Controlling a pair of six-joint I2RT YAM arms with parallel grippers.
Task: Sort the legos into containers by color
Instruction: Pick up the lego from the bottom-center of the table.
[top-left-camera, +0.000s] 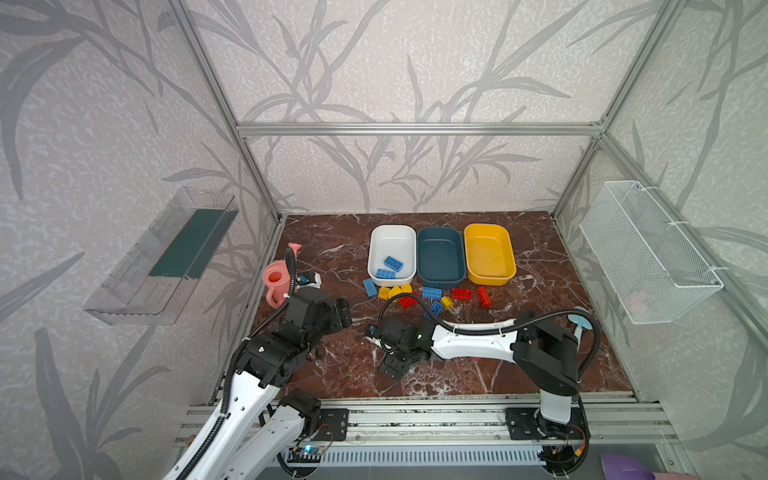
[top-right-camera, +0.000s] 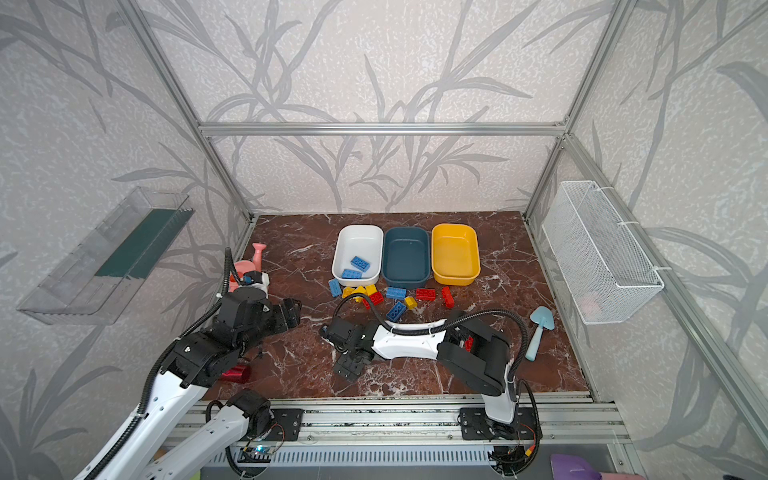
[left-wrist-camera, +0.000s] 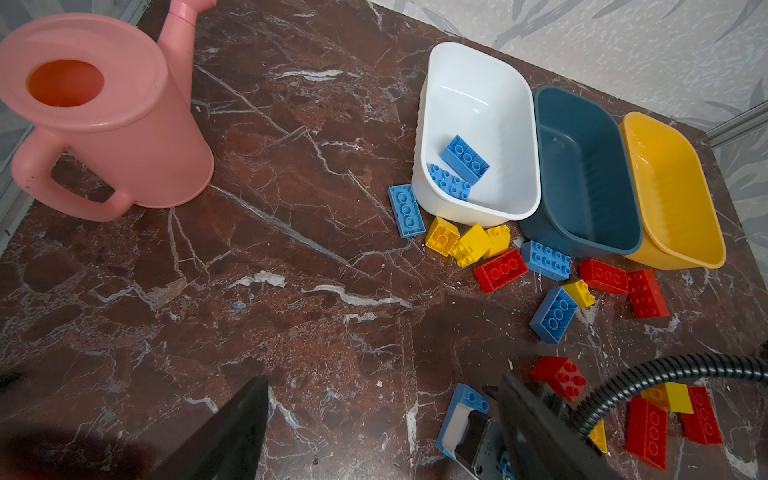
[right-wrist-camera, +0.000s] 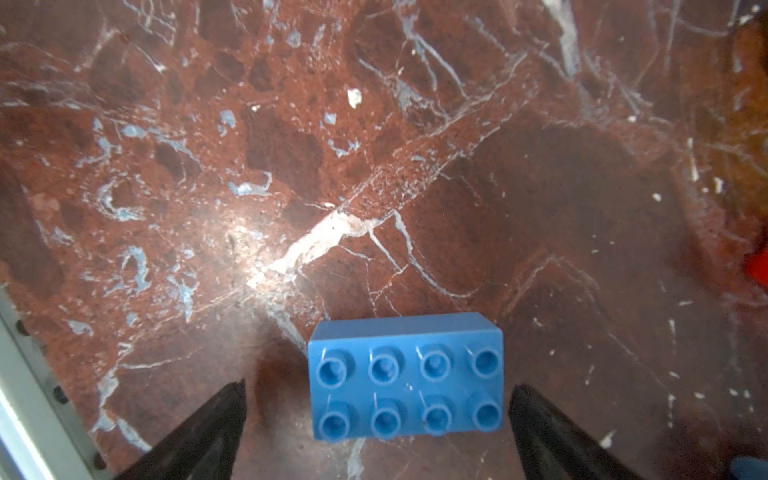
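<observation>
White (top-left-camera: 392, 239), teal (top-left-camera: 440, 257) and yellow (top-left-camera: 488, 253) containers stand side by side at the back. Two blue legos (top-left-camera: 393, 263) lie in the white one; the other two look empty. Blue, yellow and red legos (top-left-camera: 431, 292) lie scattered just in front of them. My right gripper (right-wrist-camera: 378, 390) is open and points down over a blue 2x4 lego (right-wrist-camera: 405, 376), its jaws on either side and clear of it. The arm hides this lego in both top views. My left gripper (left-wrist-camera: 382, 399) hangs open and holds nothing, above bare marble to the left.
A pink watering can (top-left-camera: 276, 282) stands at the left edge behind my left arm. A light blue shovel (top-right-camera: 540, 328) lies at the right. More red and yellow legos (left-wrist-camera: 648, 432) sit beside my right arm's cable. A wire basket (top-left-camera: 648, 253) hangs on the right wall.
</observation>
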